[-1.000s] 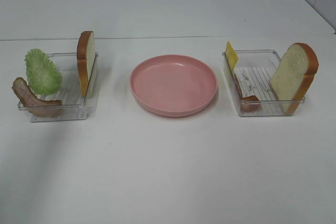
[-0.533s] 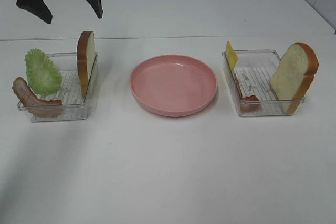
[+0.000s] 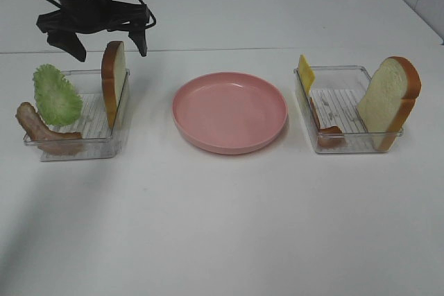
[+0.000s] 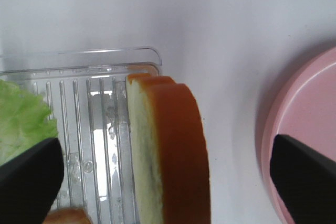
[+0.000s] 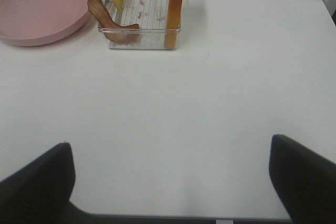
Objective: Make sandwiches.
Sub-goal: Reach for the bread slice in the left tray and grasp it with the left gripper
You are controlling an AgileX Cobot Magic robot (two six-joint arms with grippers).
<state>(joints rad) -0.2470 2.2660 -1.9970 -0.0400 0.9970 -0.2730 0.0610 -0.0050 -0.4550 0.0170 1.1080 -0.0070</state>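
Observation:
The sandwich parts lie apart in two clear trays. The left tray (image 3: 97, 145) holds a green lettuce leaf (image 3: 57, 95), a bacon strip (image 3: 41, 133) and an upright bread slice (image 3: 114, 81). My left gripper (image 3: 109, 53) is open just above that slice, one finger on each side. The left wrist view shows the slice (image 4: 163, 145) between the fingers (image 4: 29, 182), with the lettuce (image 4: 23, 124) beside it. The right tray (image 3: 340, 105) holds a yellow cheese slice (image 3: 306, 73), bacon (image 3: 326, 129) and a leaning bread slice (image 3: 390, 102). My right gripper (image 5: 168, 182) is open and empty, far from its tray (image 5: 144, 3).
A round pink plate (image 3: 229, 111) sits empty between the two trays. It also shows in the left wrist view (image 4: 310, 129) and in the right wrist view (image 5: 39, 6). The white table (image 3: 222, 227) stretches in front of the trays.
My left arm has come into view from the top left and moved down and right. Its open fingers now straddle the upright bread slice in the left tray.

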